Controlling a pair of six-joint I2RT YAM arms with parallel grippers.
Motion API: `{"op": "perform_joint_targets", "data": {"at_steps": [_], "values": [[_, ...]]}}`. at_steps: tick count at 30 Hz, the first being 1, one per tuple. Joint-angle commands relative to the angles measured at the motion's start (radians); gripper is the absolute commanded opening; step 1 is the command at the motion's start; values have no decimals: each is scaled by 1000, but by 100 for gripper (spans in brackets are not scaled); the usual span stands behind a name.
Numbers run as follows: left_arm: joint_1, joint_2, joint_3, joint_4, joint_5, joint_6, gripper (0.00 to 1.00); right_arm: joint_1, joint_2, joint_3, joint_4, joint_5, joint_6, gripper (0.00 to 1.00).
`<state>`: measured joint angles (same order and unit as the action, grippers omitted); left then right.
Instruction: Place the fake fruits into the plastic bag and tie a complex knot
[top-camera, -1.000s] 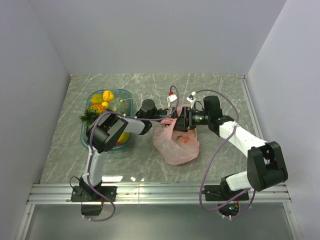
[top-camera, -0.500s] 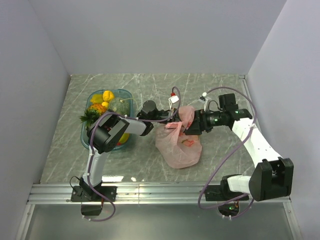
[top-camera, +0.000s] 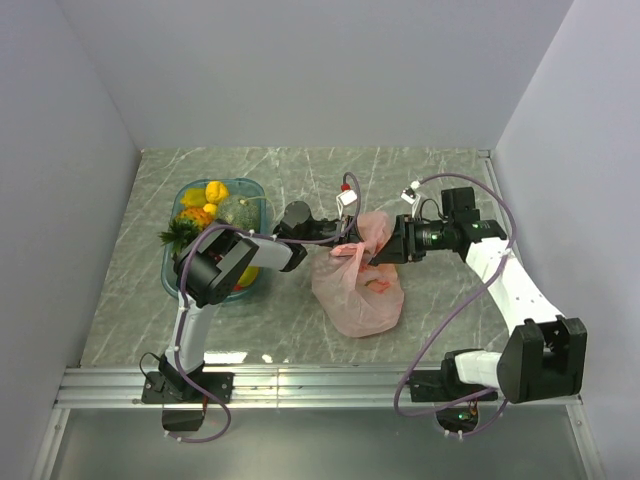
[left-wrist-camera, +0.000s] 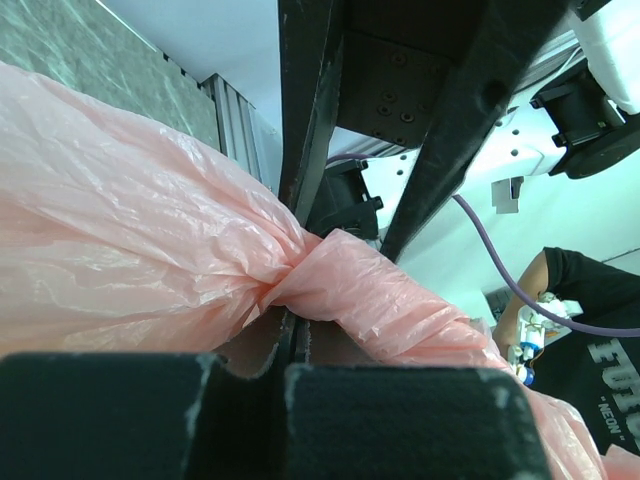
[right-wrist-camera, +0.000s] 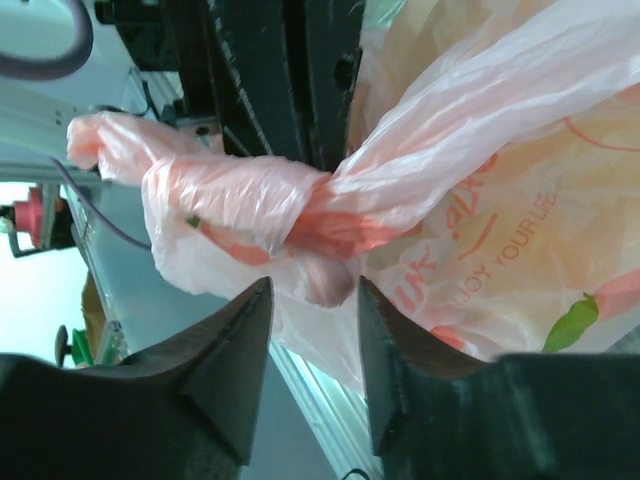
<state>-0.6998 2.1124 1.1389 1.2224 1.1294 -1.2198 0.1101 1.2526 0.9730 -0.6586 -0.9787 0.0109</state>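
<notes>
Twisted pink plastic bag (top-camera: 358, 295) — left pincer (left-wrist-camera: 292, 335) clamped on it; right pincer (right-wrist-camera: 312, 300) apart.

The top view looks steeply down from the near side; both wrist views sit very close against the shared plastic bag (top-camera: 358, 292).

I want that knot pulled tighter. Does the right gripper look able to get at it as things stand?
Probably yes. The right gripper is open, and the knot sits just past its fingertips with nothing between. The left gripper, shut on the bag, is close behind it.
</notes>
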Motion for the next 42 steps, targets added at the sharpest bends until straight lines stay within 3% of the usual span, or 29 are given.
{"op": "perform_joint_targets", "data": {"at_steps": [1,6,8,10,11,12,19,24,26,28,31,34,38,42], "values": [[-6,3,9,55,17,11,1,-10,14,-13,99,-17,80,43],[-6,6,10,66,20,5,0,-9,37,-4,88,11,55,31],[-6,3,10,65,20,5,1,-9,38,0,79,18,37,18],[-6,4,12,66,23,6,1,-9,41,9,62,25,18,13],[-7,4,13,55,26,8,1,-9,42,12,54,28,11,1],[-6,3,15,48,27,16,1,-9,44,22,34,29,1,0],[2,-34,-16,-55,20,100,22,-15,30,27,7,25,-43,0],[2,-32,-15,-77,18,112,25,-16,36,35,5,15,-46,0],[2,-25,-11,-66,17,103,22,-24,42,35,5,0,-43,0],[2,-22,-10,-58,18,102,11,-27,47,35,4,-6,-43,0],[2,-17,-10,-41,20,94,2,-27,50,30,16,-23,-28,0],[0,-17,-11,-8,24,75,1,-29,60,27,20,-28,-20,0],[0,-12,-18,68,33,29,1,-26,80,27,25,-23,-12,28],[2,-11,-15,95,35,17,1,-23,97,20,33,-8,-12,41]]}}
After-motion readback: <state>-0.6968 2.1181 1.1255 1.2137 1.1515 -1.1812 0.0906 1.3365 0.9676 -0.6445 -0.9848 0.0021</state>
